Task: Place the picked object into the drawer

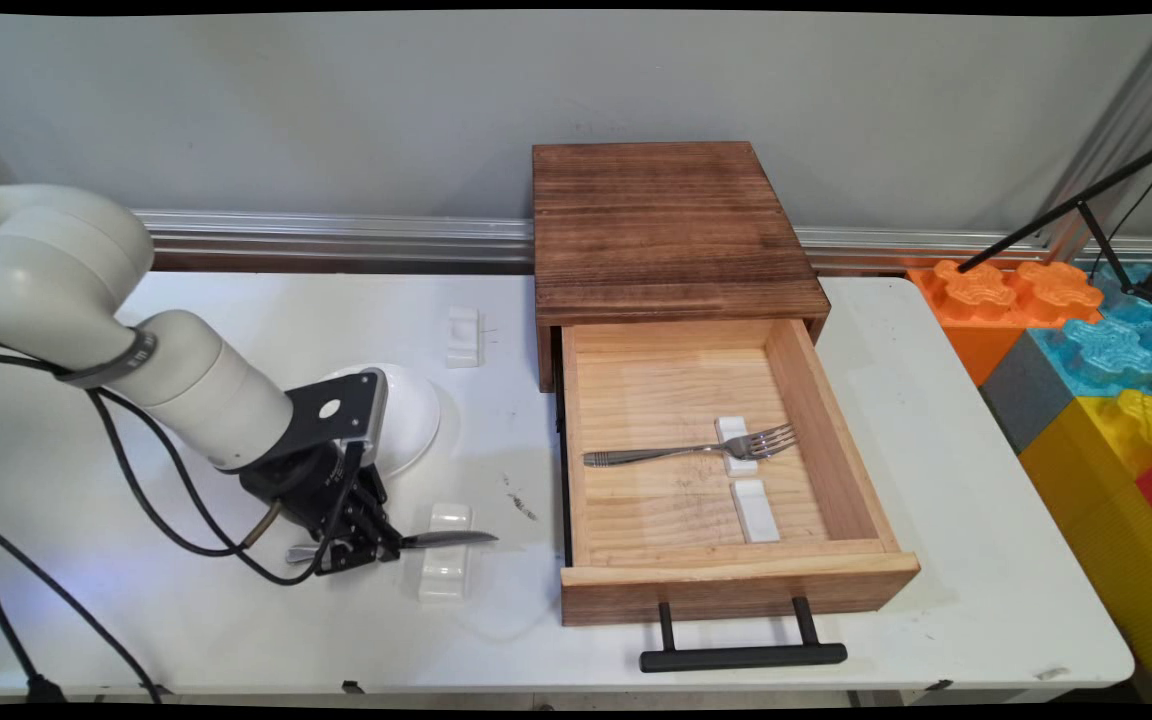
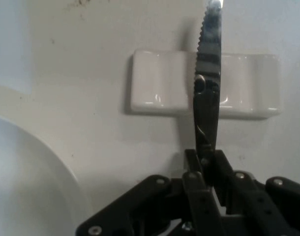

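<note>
My gripper (image 1: pixel 368 545) is low at the table's front left, shut on a steel knife (image 1: pixel 446 540). The knife's serrated blade (image 2: pixel 209 73) sticks out past the fingers and lies across a white ceramic cutlery rest (image 1: pixel 445 562), seen flat side on over the rest (image 2: pixel 160 83) in the hand view. Whether the blade touches the rest or hovers just above it I cannot tell. A white plate (image 1: pixel 406 415) sits just behind the gripper, partly hidden by the wrist; its rim (image 2: pixel 37 162) shows at the hand view's lower left.
A wooden box (image 1: pixel 666 225) with its drawer (image 1: pixel 736 585) pulled open stands at centre, black handle (image 1: pixel 742 655) toward me. Inside lie a fork (image 1: pixel 686 452) on a white rest (image 1: pixel 736 445) and a second rest (image 1: pixel 755 510). Another rest (image 1: pixel 463 336) sits behind the plate. Coloured foam blocks (image 1: pixel 1086 340) lie off the right edge.
</note>
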Available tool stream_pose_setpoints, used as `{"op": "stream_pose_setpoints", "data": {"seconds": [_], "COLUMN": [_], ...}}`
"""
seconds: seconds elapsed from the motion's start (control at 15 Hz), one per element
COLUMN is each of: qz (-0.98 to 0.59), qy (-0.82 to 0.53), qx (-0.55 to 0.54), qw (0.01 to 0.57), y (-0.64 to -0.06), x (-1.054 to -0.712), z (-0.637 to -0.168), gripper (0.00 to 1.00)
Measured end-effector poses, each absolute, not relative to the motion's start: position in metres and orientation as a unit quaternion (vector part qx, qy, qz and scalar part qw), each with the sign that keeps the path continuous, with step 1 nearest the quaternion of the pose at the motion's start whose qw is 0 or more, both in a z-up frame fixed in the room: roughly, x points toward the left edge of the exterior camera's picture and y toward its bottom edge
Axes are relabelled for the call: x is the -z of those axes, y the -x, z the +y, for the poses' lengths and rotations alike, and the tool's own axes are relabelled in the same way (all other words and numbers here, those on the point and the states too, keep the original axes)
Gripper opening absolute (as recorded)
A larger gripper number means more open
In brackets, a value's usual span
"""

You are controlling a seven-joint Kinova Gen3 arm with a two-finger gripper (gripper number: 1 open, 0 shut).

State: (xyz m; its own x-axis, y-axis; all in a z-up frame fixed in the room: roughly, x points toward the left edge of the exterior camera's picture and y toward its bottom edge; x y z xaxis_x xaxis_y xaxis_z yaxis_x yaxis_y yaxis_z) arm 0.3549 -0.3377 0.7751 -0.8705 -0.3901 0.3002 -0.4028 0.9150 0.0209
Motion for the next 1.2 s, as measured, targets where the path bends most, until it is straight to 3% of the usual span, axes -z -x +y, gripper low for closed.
{"op": "stream_pose_setpoints", "data": {"seconds": [0.33,1.2], "qz": [-0.966,-0.963], "qy": [-0.209,-0.226], "qx": [-0.023,-0.038], "qw": [0.15,0.141], "y": [-0.35,-0.31], "x": [-0.793,-0.894], "z": [-0.339,-0.357], "gripper": [0.0,0.0]}}
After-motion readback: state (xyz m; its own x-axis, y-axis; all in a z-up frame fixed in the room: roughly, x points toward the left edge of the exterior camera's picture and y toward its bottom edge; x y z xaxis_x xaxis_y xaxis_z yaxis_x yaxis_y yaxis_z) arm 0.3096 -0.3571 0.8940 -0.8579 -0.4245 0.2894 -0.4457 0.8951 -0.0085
